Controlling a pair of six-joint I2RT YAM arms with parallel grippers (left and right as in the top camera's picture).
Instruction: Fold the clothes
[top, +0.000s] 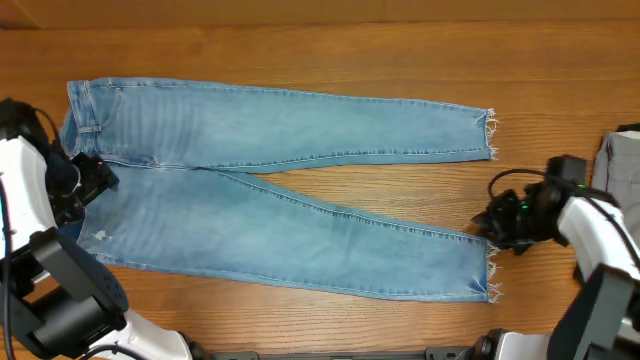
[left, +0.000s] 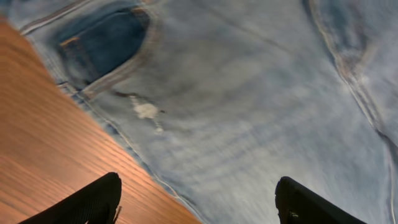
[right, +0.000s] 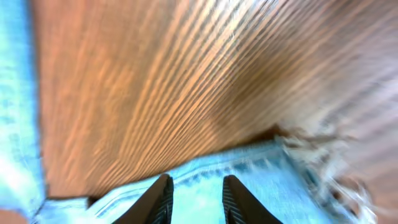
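The left fingers (left: 93, 202), black and blunt, are spread wide with nothing between them. They hang well above the waist end of the jeans (top: 300, 240), one tip above bare wood and the other above denim. They do not touch the cloth. Below them there is a dark blue pocket mouth (left: 102, 43) with a curved stitched edge, and a small white frayed spot (left: 146, 111) in the pale, slightly rippled fabric.

At the opposite end, the right fingers (right: 155, 202) stand only a narrow gap apart, with light blue denim showing through the gap. They sit low at the ankle of the nearer leg, by its upper edge. I cannot tell if they pinch the cloth. Beside them the hem (right: 317, 149) breaks into loose white threads.

The jeans lie flat across the middle of the worktop (top: 400, 60), which is warm brown wood with a strong straight grain. The waistband (top: 85, 110) is at the left and both legs run to the right. The legs meet at the crotch and splay apart toward the ankles, leaving a wedge of wood between them. The farther leg lies nearly straight and ends in a ragged fringe (top: 491, 135).

A grey cloth (top: 622, 160) lies at the right edge, well apart from the jeans.
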